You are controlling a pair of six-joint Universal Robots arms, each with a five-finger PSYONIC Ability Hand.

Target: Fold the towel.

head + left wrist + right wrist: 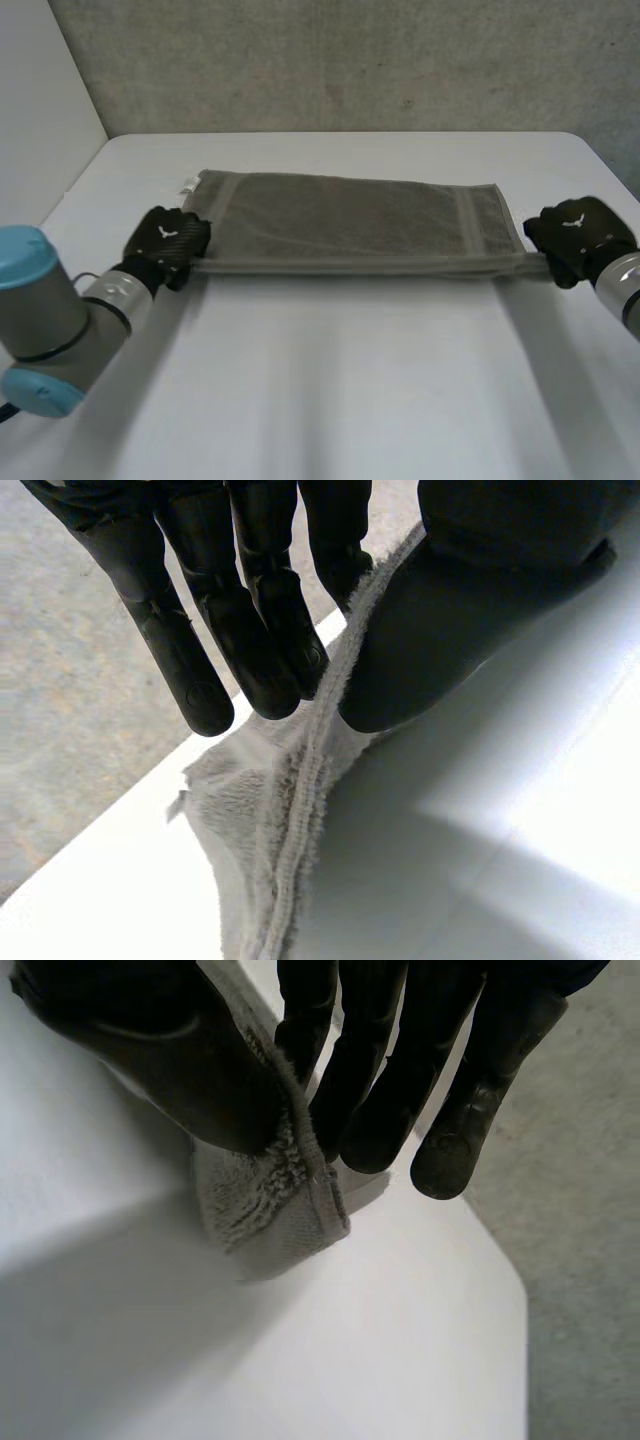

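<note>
Closest to me, at 6 o'clock, bare counter (330, 390) is running up to the work. Just beyond it I am seeing the left hand (165, 245) gripping the towel (350, 225) at its 8 o'clock corner and the right hand (575, 238) gripping its 4 o'clock corner, with the near edge stretching taut between them. The towel is lying flat at mid-counter, long side across, reaching away toward 12 o'clock.

Step, as I am judging it: both near corners are being held for a fold away from me. The next move is calling for an even lift of both corners, a carry toward 12 o'clock, and a matched set-down on the far edge, with neither side going slack.

Views: the head view is giving me the whole outline, but the pinch is unreadable there. The left wrist view is showing the thumb (450, 620) clamping the cloth edge against the fingers (270, 650). Layers are stacking at that edge, so I am guessing the towel is already doubled. The right wrist view is showing the same clamp on its corner, thumb against fingers.
</note>
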